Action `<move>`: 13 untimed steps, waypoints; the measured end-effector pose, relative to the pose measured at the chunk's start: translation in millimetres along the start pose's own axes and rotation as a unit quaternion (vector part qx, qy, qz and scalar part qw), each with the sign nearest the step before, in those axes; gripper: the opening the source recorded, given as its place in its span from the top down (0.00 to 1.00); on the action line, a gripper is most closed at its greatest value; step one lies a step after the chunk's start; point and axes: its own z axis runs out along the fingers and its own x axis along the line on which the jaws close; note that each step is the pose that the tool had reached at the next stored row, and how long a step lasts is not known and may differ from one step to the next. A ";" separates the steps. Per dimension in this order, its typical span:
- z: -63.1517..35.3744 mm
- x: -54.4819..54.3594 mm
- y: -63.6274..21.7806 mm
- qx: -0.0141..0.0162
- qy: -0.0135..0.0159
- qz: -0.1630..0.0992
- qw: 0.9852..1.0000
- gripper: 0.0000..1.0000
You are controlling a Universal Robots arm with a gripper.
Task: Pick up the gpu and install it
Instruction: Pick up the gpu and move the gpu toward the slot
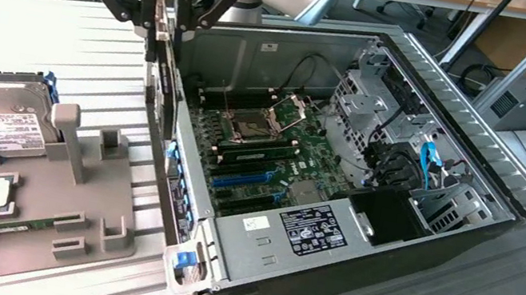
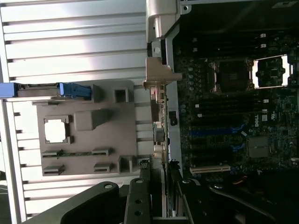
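1. The gripper (image 1: pixel 167 17) is clamping the gpu (image 1: pixel 159 72) by its upper edge. The card is hanging straight down beneath it, edge-on from where I'm standing.
2. The gpu is hovering in the air, seated in nothing. Its lower end is just beside the near wall of the open case (image 1: pixel 258 49).
3. From the wrist view the card (image 2: pixel 159 121) is running away from the gripper (image 2: pixel 161 196) along that wall, with the silver end bracket (image 2: pixel 159 77) at the far end. The motherboard (image 2: pixel 233 116) is lying off to one side of it.
4. The blue expansion slots (image 1: pixel 241 180) are sitting below the gripper and off to the case side of it, so I'd judge the card isn't over a slot yet.
5. To do this well, I'd say the card wants holding plumb, with its bottom edge parallel to the slot and the bracket clear of the case wall.
6. The risk I'm seeing is that a thin card pinched at one edge can swing or twist in the grip, so slow, straight travel looks wise.
7. The grey fixture (image 1: pixel 69 203) with the hard drive (image 1: pixel 3 114) is lying on the other side of the gripper, well apart and out of the way.
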 end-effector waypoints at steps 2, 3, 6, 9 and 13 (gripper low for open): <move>0.1 -2.3 0.2 0.000 0.000 0.000 1.000 0.73; 0.1 -3.5 0.3 0.000 0.000 0.000 1.000 0.73; 0.1 -7.3 0.5 0.001 0.001 0.000 1.000 0.73; 0.2 -10.7 0.8 0.002 0.001 0.000 1.000 0.73; 0.3 -15.7 1.2 0.002 0.002 0.000 1.000 0.73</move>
